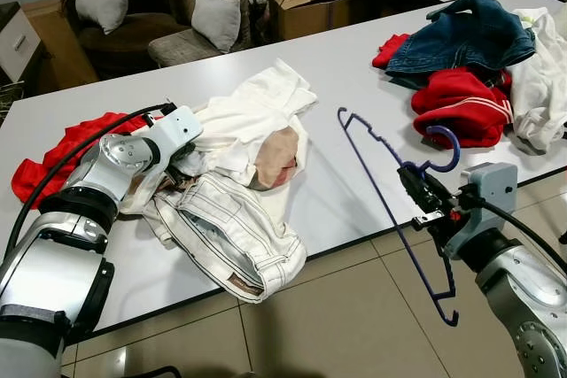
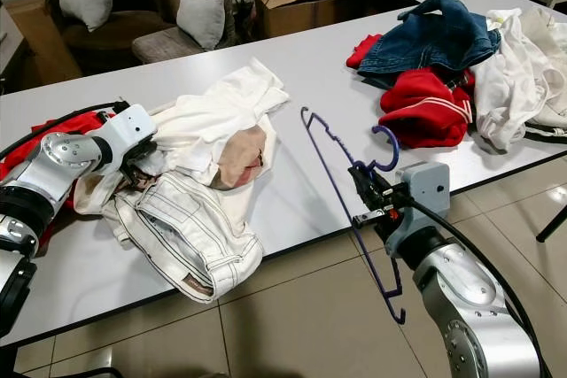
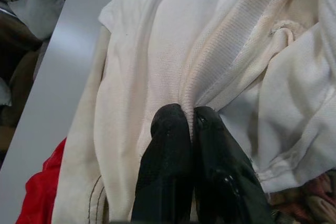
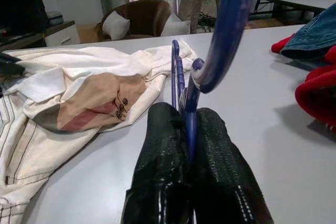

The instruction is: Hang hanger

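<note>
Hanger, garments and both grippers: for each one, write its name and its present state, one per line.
Blue hanger: held off the table, hook up, tilted.
Right gripper: shut on the hanger below its hook.
Left gripper: shut, pinching a fold of the white garment.
White garment: crumpled on the table.
White jeans: crumpled, overhanging the table edge.
Blue jeans: heaped on red clothes.
</note>
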Tool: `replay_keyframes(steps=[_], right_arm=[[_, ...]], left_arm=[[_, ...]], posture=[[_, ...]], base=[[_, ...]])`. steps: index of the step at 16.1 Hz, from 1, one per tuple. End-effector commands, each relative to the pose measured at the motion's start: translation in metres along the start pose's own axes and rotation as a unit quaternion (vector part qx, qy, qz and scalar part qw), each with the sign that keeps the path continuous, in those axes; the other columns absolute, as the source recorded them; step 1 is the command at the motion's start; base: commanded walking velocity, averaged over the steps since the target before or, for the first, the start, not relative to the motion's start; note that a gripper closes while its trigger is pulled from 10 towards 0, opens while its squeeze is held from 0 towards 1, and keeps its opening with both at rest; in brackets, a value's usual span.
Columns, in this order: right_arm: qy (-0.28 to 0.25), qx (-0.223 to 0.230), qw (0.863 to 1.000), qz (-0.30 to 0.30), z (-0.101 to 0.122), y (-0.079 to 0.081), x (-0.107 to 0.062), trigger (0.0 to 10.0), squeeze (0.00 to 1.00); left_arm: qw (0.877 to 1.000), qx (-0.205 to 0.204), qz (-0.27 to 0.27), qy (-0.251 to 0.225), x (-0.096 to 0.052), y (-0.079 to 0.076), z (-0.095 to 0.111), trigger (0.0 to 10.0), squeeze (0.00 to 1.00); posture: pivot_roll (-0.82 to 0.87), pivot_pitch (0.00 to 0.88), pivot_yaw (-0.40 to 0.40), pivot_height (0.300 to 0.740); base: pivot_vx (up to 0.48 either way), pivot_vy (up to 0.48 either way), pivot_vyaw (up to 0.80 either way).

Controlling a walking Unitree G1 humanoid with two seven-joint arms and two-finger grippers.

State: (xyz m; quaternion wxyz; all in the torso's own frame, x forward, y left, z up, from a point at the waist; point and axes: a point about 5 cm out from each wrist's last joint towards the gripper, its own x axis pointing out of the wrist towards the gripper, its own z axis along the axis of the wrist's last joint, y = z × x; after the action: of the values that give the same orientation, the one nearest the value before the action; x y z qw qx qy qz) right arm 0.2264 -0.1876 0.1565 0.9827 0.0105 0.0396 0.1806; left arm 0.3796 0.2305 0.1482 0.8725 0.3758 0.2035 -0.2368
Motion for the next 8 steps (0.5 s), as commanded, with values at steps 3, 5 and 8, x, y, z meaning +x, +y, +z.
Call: replay_keyframes(steps=[3,5,8], right_arm=[[-0.006,-0.003,1.0,0.026,0.001,0.008,-0.001,10.0,0.0],[-0.005,-0.003,0.999,0.036,0.0,0.01,-0.002,10.0,0.0],[-0.001,0.0,0.999,0.052,-0.003,0.015,-0.004,10.0,0.0]], left_arm=[[0.999,-0.044,0.001,-0.029,-0.002,0.005,0.004,0.0,0.0],[0.995,-0.08,-0.009,-0.052,-0.002,0.006,0.008,0.0,0.0],[0.982,-0.157,-0.017,-0.1,-0.004,0.01,0.017,0.0,0.0]], posture=[[-0.17,0.0,0.133,0.74],[-0.17,0.0,0.135,0.74],[-0.17,0.0,0.14,0.74]], base=[[0.0,0.0,0.0],[0.0,0.0,0.0],[0.0,0.0,0.0]])
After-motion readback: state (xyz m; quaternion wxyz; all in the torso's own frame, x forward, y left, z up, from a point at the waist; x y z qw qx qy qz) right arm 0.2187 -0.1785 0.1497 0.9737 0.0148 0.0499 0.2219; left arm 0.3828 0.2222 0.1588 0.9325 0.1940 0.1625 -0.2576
